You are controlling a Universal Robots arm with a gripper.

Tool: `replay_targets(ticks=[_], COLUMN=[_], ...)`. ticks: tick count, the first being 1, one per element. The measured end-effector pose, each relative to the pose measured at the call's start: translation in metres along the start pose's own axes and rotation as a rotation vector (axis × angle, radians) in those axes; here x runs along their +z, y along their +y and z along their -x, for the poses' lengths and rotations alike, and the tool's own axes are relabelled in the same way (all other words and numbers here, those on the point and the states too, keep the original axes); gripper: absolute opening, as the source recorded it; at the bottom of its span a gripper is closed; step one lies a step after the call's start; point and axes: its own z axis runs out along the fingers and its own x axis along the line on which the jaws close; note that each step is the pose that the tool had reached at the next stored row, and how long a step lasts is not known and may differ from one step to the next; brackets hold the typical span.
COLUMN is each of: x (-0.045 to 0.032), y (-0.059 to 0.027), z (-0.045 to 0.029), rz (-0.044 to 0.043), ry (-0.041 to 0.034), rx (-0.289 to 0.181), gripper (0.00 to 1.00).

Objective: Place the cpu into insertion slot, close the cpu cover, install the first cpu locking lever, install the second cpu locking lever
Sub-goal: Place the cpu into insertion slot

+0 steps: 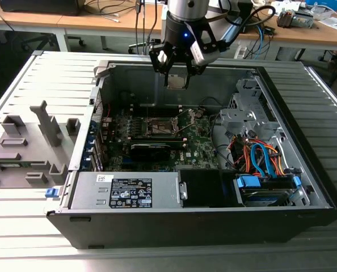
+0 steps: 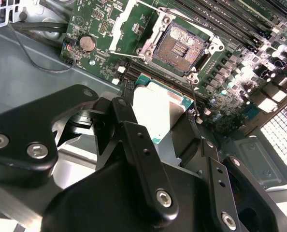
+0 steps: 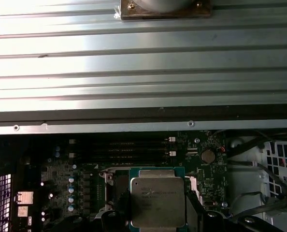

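At the exterior view's left, grey moulded fixtures (image 1: 26,141) sit on the ribbed metal bench (image 1: 157,258), beside the open computer case (image 1: 202,226). At the lower middle of the frame a black label (image 1: 131,192) covers the power supply, its print too small to read.

Well above that, at the top centre, the claw (image 1: 177,72) hangs above the case, clamped on the cpu (image 1: 177,83), with a finger on each side of the chip. In the first wrist view the chip's metal top carries a few lines of print, too fine to make out.

Below the claw, near the middle of the board, the insertion slot (image 1: 159,126) lies bare, well apart from the chip. In the second wrist view the cpu cover (image 2: 119,29) stands swung up beside the socket.

My reading is that the first step is in hand: the cpu is carried but not yet seated. That step calls for the chip level and square over the socket, edges matched, with no sideways drag.

At the exterior view's right lie blue and orange cables (image 1: 259,158).
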Motion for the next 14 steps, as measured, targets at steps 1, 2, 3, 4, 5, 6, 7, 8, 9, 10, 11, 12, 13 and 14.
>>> replay_targets(ticks=[1,2,3,4,5,6,7,8,9,10,11,12,13,14], x=[0.0001,0.0003,0.0005,0.0006,0.0008,0.0010,0.0012,0.0014,0.0015,0.0017,0.0018,0.0021,0.0024,0.0025], y=[-0.0001,-0.0001,-0.0002,-0.0002,-0.0003,-0.0003,-0.0003,-0.0004,-0.0004,-0.0004,-0.0004,-0.0004,-0.0005,-0.0005], z=[0.0000,0.0000,0.0001,0.0001,0.0001,0.0001,0.0001,0.0001,0.0001,0.0001,0.0001,0.0001,0.0001,0.0001], rz=[-0.0001,-0.0001,-0.0001,-0.0001,-0.0001,-0.0001,-0.0001,0.0000,-0.0001,-0.0001,-0.0001,-0.0001,0.0000,-0.0001], ry=[0.0000,0.0000,0.0000,0.0000,0.0000,0.0000,0.0000,0.0000,0.0000,0.0000,0.0000,0.0000,0.0000,0.0000], rx=[0.000,0.000,0.000,0.000,0.000,0.000,0.000,0.000,0.000,0.000,0.000,0.000,0.000,0.000], gripper=[0.54,0.54,0.54,0.54,0.54,0.54,0.54,0.54,0.54,0.54,0.54,0.54,0.54,0.54])
